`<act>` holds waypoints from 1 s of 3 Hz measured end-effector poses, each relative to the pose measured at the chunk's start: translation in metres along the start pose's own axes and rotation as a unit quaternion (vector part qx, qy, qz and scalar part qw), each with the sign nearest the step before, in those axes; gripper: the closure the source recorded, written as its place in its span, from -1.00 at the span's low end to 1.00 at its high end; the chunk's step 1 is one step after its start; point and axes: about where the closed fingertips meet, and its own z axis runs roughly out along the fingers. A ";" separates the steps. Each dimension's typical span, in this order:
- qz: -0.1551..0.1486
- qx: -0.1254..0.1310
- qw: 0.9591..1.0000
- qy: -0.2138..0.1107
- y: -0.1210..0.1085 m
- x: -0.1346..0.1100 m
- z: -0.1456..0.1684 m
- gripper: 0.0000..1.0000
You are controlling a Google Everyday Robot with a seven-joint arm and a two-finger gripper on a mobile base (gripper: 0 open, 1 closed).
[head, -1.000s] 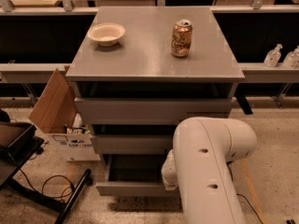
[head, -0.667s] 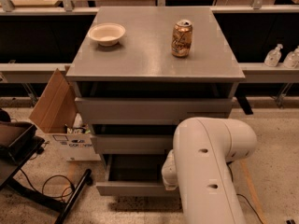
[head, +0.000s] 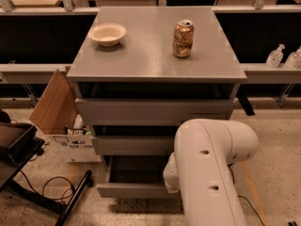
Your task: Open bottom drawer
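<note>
Nothing has visibly shifted in the past second: the bottom drawer point(head: 131, 190) of the grey cabinet stands partly drawn out, its shallow tray showing beneath the two larger fronts above, while a bowl point(head: 107, 34) and a can point(head: 183, 38) sit on the tabletop point(head: 150, 60). The robot's white arm point(head: 211, 173) reaches down to the right end of that drawer front and hides the pincer there, so whether it is spread or clamped cannot be told. Any further pull is best kept slow, level and square to the cabinet, lest the drawer skew and bind on its runners.
</note>
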 end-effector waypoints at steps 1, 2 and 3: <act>0.000 -0.001 1.000 0.000 0.001 0.000 0.001 -0.91; 0.001 -0.005 1.000 0.001 0.004 0.001 0.004 -1.00; 0.007 -0.023 1.000 0.002 0.017 0.006 0.018 -1.00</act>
